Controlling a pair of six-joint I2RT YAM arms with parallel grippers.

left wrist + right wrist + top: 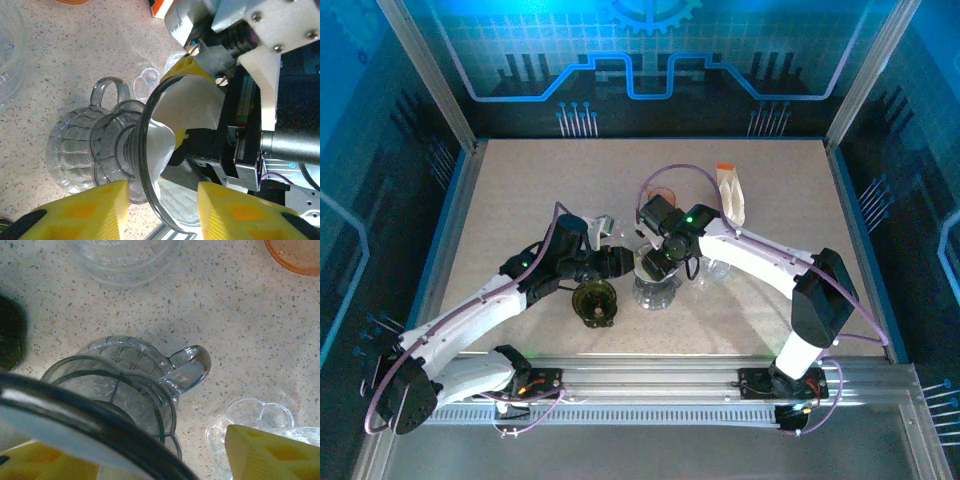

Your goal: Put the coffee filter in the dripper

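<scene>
Coffee filter, white paper, sits folded inside the wide mouth of the dripper, lying against the cone's inner wall under its dark rim; the dripper is on top of a clear ribbed glass jug with a loop handle, standing on the speckled table near its middle, between the two arms. The right gripper reaches down over the dripper; its yellow fingers are spread wide, one outside the rim and the other by the filter, so the hand is open and not pinching the paper. The left gripper comes in from the side; its fingers are apart with the dripper's rim between them; whether they press on the rim cannot be told. A dark round object lies just left of the dripper; a small scalloped glass dish sits near the handle; a filter packet lies farther back.
</scene>
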